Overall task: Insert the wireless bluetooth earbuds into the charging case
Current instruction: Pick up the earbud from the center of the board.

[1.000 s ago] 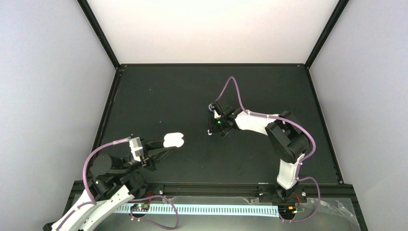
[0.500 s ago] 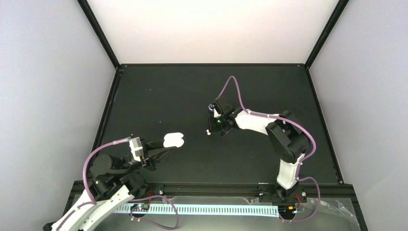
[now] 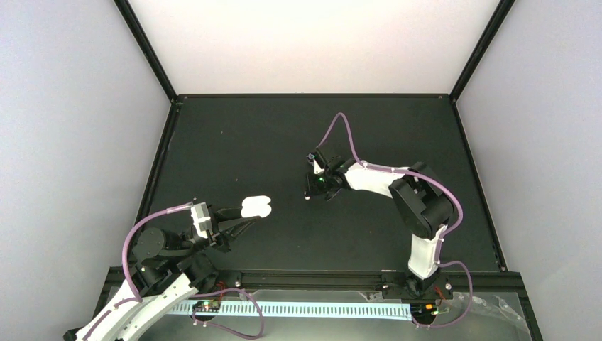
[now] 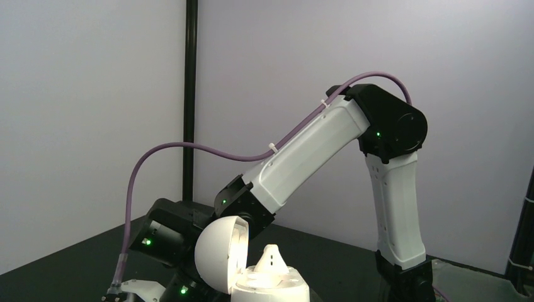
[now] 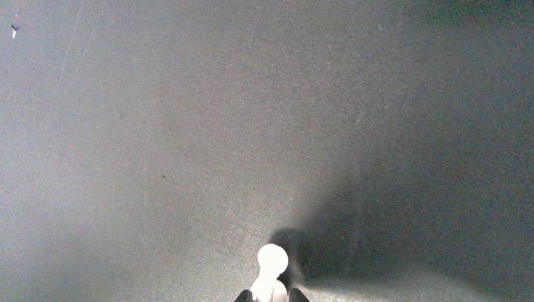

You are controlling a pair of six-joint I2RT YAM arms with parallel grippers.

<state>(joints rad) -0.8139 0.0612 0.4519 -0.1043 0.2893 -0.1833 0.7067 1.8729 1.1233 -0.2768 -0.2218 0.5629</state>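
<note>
With my right hand (image 5: 267, 297) pinched narrow on a tiny white curled plastic earbud (image 5: 272, 261), well right of the open white rounded charging case (image 3: 255, 207) clamped in my left hand (image 3: 248, 216), I should carry it across level and lower it gently, stem first.

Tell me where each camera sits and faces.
Top camera: fixed high behind the robot, looking down on the black table; both arms show, left hand gripping an open white rounded charging case.
Left wrist camera: behind that hand, looking roughly level past the case at the white-and-black right arm; its own fingers are out of frame.
Right wrist camera: points straight down at the table; only fingertips of the right hand show, flanking a tiny white round-headed earbud.
Shared: top and left wrist views both show case and right arm.
</note>
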